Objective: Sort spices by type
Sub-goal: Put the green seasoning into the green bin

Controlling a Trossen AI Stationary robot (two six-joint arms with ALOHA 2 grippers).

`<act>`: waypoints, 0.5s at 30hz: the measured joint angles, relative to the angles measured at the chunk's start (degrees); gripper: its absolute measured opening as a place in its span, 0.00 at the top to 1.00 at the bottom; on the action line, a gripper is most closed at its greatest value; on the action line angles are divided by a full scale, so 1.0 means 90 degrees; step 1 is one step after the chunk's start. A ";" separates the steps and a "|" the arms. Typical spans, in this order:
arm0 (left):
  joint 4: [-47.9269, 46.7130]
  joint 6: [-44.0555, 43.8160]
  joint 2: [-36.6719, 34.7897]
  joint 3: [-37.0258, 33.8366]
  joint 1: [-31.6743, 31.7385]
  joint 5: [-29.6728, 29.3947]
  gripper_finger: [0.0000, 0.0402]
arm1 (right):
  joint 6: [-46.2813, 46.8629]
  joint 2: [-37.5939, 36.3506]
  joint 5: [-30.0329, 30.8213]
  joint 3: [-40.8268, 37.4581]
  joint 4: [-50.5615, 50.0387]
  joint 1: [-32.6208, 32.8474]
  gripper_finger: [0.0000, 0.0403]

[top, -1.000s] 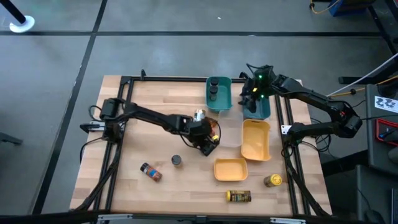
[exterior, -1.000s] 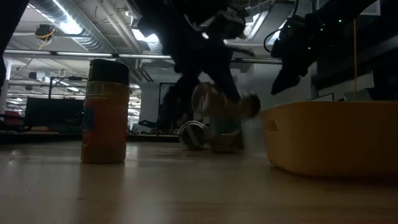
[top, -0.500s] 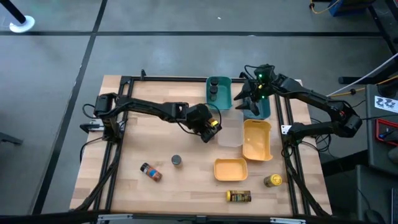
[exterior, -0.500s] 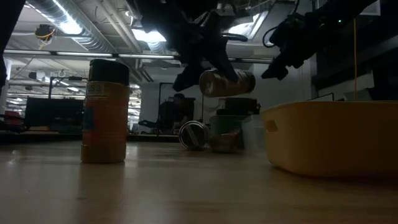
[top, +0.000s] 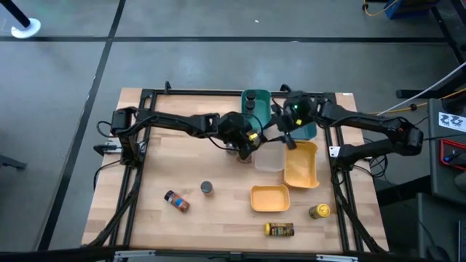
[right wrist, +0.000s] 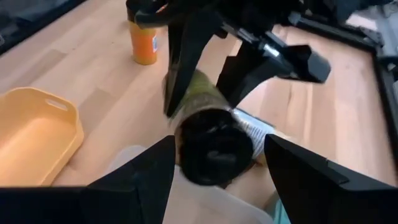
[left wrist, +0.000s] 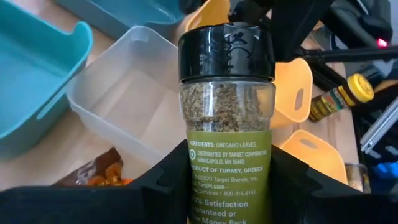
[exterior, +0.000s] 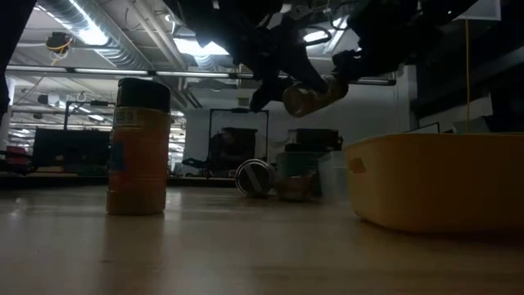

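Observation:
A clear oregano jar (left wrist: 227, 124) with a black lid and a green label hangs above the table's middle (top: 251, 138) (exterior: 315, 94), with my left gripper (left wrist: 227, 183) (top: 244, 138) shut on it. My right gripper (right wrist: 217, 180) (top: 285, 125) is open, facing the jar's lid end. Its fingers stand on either side of the black lid (right wrist: 214, 149); I cannot tell whether they touch it. Other spices stand or lie on the table: an orange jar (top: 177, 201), a dark-lidded jar (top: 207, 188), a bottle (top: 279, 230), a yellow-lidded jar (top: 319, 211) and an orange-brown packet (left wrist: 102, 171). My left gripper pinches the jar's labelled lower body (left wrist: 202, 186) between its two fingers, one on each side. The jar runs on along the fingers, with its lid end (left wrist: 227, 53) away from the wrist. It is lifted clear of the table and tilted, the lid end higher and toward the right arm.
A clear bin (top: 268, 156) lies just beyond the jar, with two yellow bins (top: 300, 164) (top: 270, 197) to its right and nearer. A teal bin (top: 255, 109) at the far edge holds two dark jars; another teal bin (top: 307, 129) sits under the right arm.
My left gripper has raised the held oregano jar higher, carried it toward the far edge and rolled, so the jar now tilts lid-up toward the right arm. My right gripper has swung from over the far-right teal bin toward the left, up to the jar's lid, rolling as it came.

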 joint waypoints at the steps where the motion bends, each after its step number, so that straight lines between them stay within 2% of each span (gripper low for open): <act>1: -0.0012 0.0034 0.0000 0.0000 -0.0022 -0.0006 0.66 | 0.0005 0.0000 0.0130 0.0000 0.0039 0.0091 0.39; 4: -0.0024 0.0172 0.0000 0.0000 -0.0089 -0.0015 0.66 | 0.0007 0.0000 0.0459 0.0000 0.0115 0.0323 0.39; 15: 0.0412 0.0897 0.0000 0.0000 -0.0251 -0.0018 0.66 | 0.0027 -0.0002 0.0726 0.0000 0.0190 0.0873 0.39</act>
